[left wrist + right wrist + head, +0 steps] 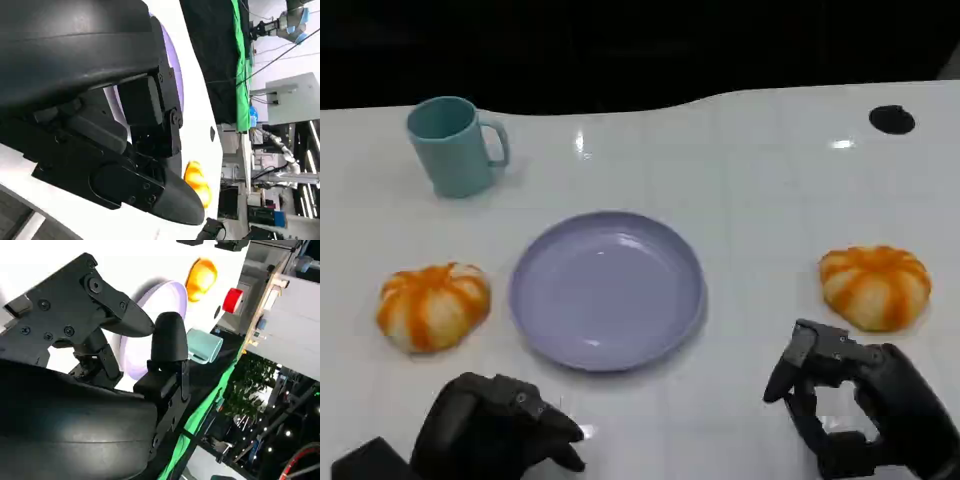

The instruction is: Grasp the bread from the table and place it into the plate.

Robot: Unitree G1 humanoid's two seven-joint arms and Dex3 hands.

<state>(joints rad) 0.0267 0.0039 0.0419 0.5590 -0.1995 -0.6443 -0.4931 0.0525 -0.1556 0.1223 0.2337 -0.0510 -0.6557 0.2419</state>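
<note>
Two round buns of orange and white bread lie on the white table: one bread [432, 305] left of the lavender plate [607, 290], the other bread [875, 286] to its right. Nothing lies in the plate. My left hand [500, 428] hovers at the near edge, just in front of the left bread, holding nothing. My right hand [860, 408] sits a short way in front of the right bread with its fingers closed and nothing in them. In the right wrist view the plate [155, 325] and the far bread [201, 275] show past the fingers [169, 337]. In the left wrist view the plate [176, 70] and a bread [196, 182] appear.
A teal mug [455, 146] stands at the back left of the table, also seen as the mug [205, 346] in the right wrist view. A small black round mark [891, 119] is at the back right. A red object [231, 300] sits beyond the table.
</note>
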